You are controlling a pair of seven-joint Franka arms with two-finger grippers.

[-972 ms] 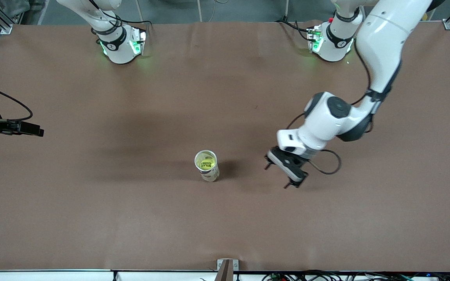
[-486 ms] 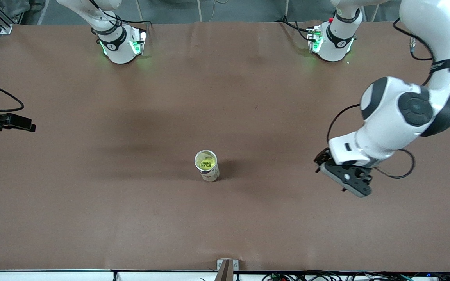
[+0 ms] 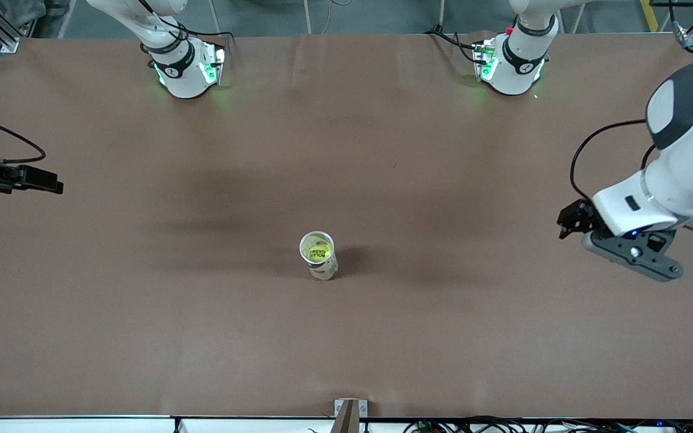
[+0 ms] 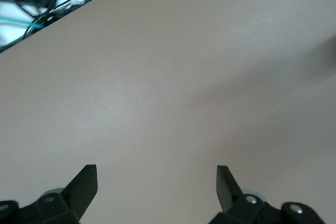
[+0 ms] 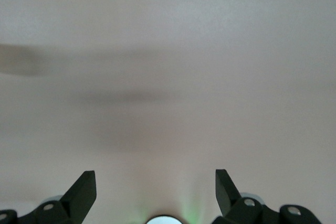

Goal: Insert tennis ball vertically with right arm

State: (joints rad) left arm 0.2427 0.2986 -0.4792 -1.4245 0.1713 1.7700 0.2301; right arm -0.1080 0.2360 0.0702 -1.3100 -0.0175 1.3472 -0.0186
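Observation:
A clear tube (image 3: 320, 257) stands upright on the brown table (image 3: 346, 150) near the middle, with the yellow-green tennis ball (image 3: 317, 251) inside it, seen through the open top. My left gripper (image 3: 634, 254) hangs over the table toward the left arm's end, well away from the tube. In the left wrist view it (image 4: 156, 174) is open and empty over bare table. My right gripper (image 5: 156, 179) is open and empty. In the front view only part of its hand (image 3: 18, 178) shows, at the table's edge at the right arm's end.
The two arm bases (image 3: 185, 69) (image 3: 510, 63) stand with green lights along the edge of the table farthest from the front camera. Cables (image 4: 37, 3) lie past the table's edge in the left wrist view.
My left gripper has swung away from beside the tube toward the left arm's end of the table and risen. My right arm's hand has barely shifted. The tube and ball have not moved.

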